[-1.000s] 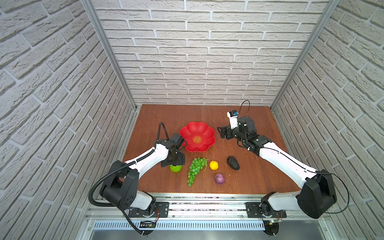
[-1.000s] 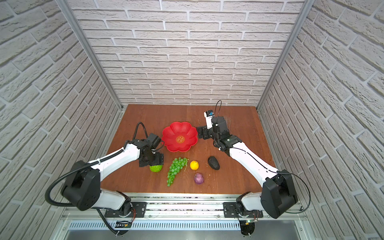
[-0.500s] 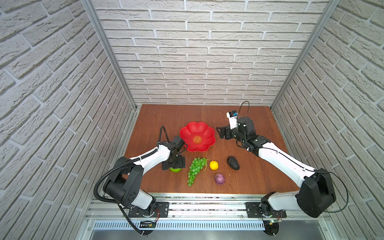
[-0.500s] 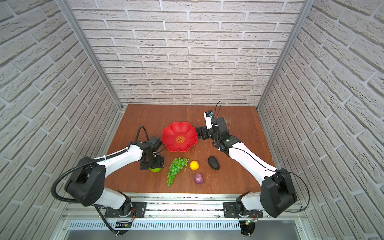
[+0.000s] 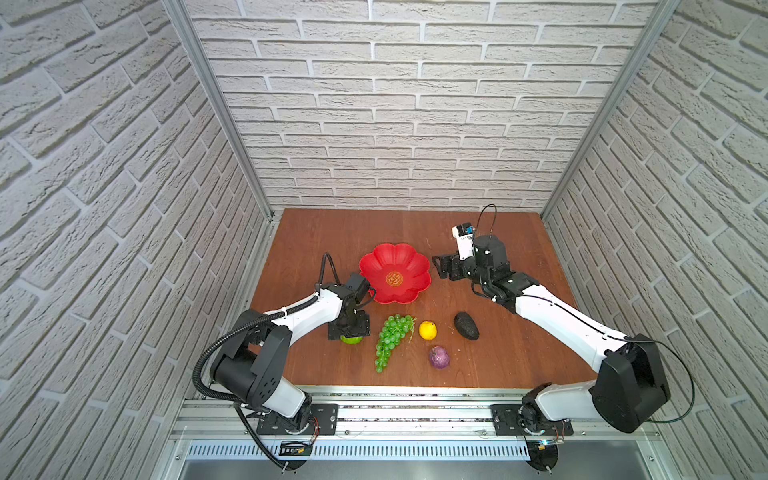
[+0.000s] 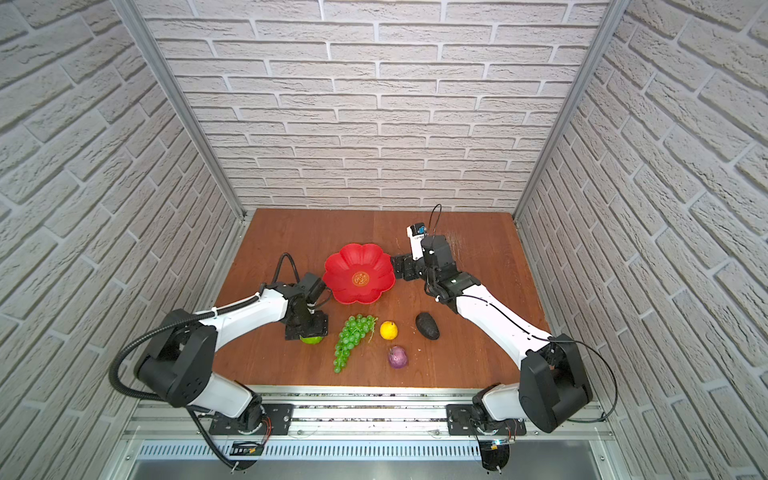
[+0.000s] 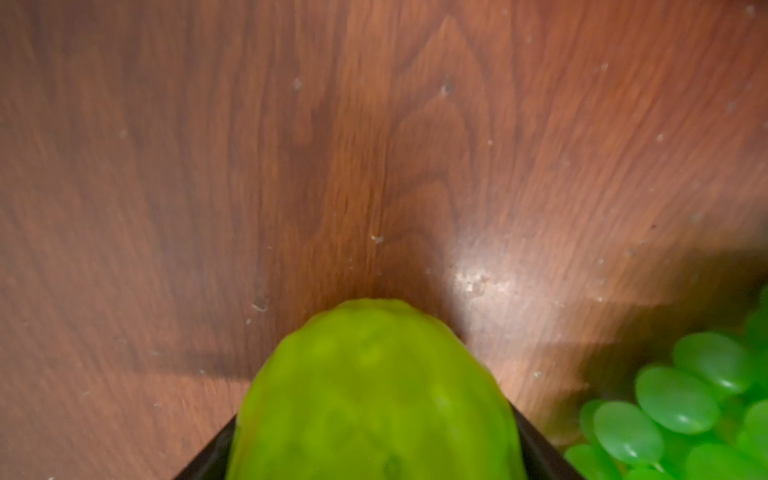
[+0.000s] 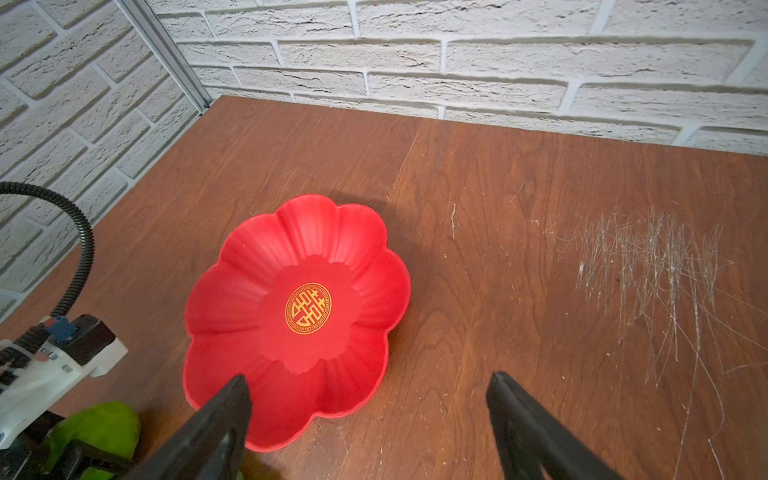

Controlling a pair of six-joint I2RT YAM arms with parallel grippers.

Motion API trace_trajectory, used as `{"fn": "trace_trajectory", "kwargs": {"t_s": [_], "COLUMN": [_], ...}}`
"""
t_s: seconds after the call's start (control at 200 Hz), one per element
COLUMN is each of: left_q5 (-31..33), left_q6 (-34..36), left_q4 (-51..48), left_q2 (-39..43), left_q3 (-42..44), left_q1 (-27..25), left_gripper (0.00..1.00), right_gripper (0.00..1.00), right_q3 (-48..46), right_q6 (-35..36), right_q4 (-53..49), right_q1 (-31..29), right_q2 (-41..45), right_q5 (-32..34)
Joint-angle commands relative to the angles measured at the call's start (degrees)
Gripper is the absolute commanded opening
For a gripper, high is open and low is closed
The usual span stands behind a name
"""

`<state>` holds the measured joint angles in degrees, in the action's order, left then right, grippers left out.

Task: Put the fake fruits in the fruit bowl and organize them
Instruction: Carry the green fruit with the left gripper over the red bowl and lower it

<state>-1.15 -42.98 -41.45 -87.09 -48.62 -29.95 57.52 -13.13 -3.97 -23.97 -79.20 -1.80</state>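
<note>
Grape bunch tapers, apparently, toward the rail.

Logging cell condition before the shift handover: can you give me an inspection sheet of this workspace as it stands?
Surface: wooden table, one scratched patch.
Job's things: red bowl empty; green ball, grape bunch, lemon, avocado, purple fruit on table.
Clutter: nothing seen.
Grippers: left gripper straddles green ball, grip unclear; right gripper open beside bowl.
Cables: black hose along left arm; thin loop at right wrist.
Surroundings: white brick walls, metal rail in front.
</note>
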Motion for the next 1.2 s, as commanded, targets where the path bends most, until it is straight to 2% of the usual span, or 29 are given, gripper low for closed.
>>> {"fn": "trace_trajectory", "kwargs": {"t_s": [0.0,0.115,0.36,0.535,0.72,0.835,0.91,1.195], "left_q5": [-0.2,0.3,1.0,1.1,2.5,2.6,2.8,1.8], "left_q6": [-1.1,-1.2,-0.8,1.2,4.5,7.8,9.3,11.8], "left_q4": [0.2,-0.5,-3.0,-7.0,-11.7,-13.4,-13.2,-6.5], "left_q2": [-0.4,0.3,4.9,9.1,10.0,6.8,4.1,-11.8], "left_q3": [0.4,0.5,0.6,-1.5,-9.4,-17.9,-22.5,-37.0], "left_q1": [-0.2,-0.2,-0.2,0.5,1.3,1.7,1.7,1.6], "left_gripper": [0.67,0.59,0.52,0.52,0.52,0.52,0.52,0.47], "right_gripper": [0.89,0.89,0.89,0.89,0.89,0.89,0.89,0.90], "right_q3": [-0.5,-0.3,-0.7,-0.8,-1.7,-4.9,-4.7,-9.3], "right_q6": [-0.5,-0.5,-0.9,-1.5,-0.9,-0.8,-0.2,-2.1], "right_q4": [2.7,2.7,2.6,2.6,2.1,3.2,0.2,-3.4], "right_q1": [-0.6,-0.5,-0.6,-0.6,-0.5,-0.6,-0.6,-0.4], "right_q2": [0.1,0.3,1.0,2.2,3.8,5.3,5.9,13.5], "right_q5": [-0.5,-0.7,-1.0,-2.0,-2.1,-2.0,-3.1,-2.7]}}
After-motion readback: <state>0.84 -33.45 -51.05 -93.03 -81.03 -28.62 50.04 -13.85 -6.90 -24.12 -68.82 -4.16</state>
